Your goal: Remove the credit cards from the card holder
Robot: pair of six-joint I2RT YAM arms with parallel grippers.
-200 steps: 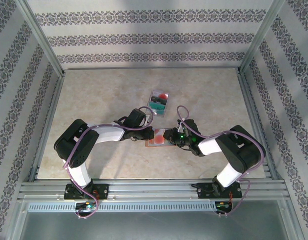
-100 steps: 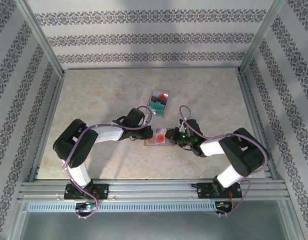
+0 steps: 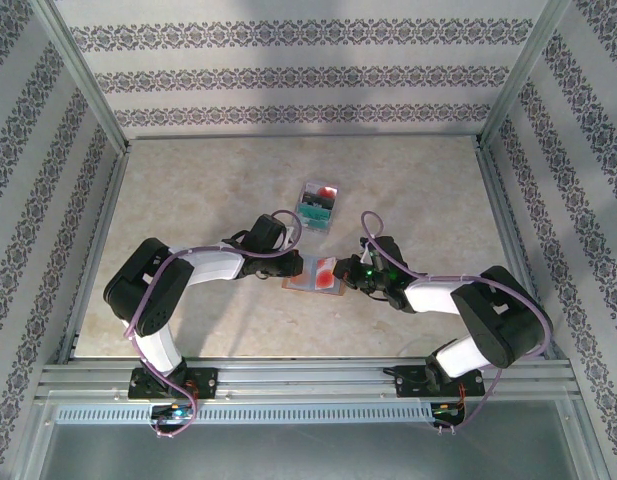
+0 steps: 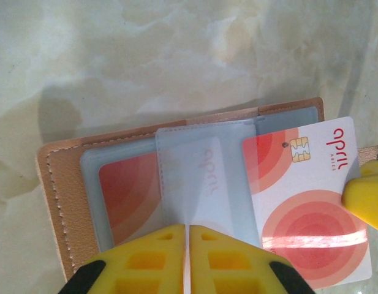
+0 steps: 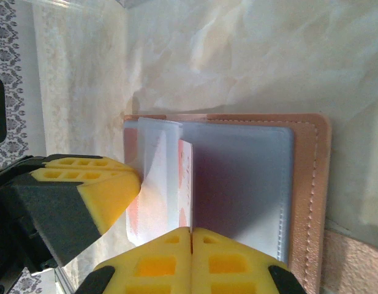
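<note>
Pulling farther out, our right gripper (image 5: 190,231) pinches the red card (image 4: 305,202), nearly free; left gripper (image 4: 186,228), jaws together, braces card holder (image 4: 57,202).

A red-and-white card (image 4: 305,202) juts out of the open card holder (image 4: 54,202).

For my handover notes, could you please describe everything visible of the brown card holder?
The tan leather-like stitched card holder lies open and flat on the pale marbled table. Blue-grey translucent pockets line it; one holds a red-and-white card, a clear sleeve sits mid-fold, and a red-and-white chip card juts past one edge.
</note>
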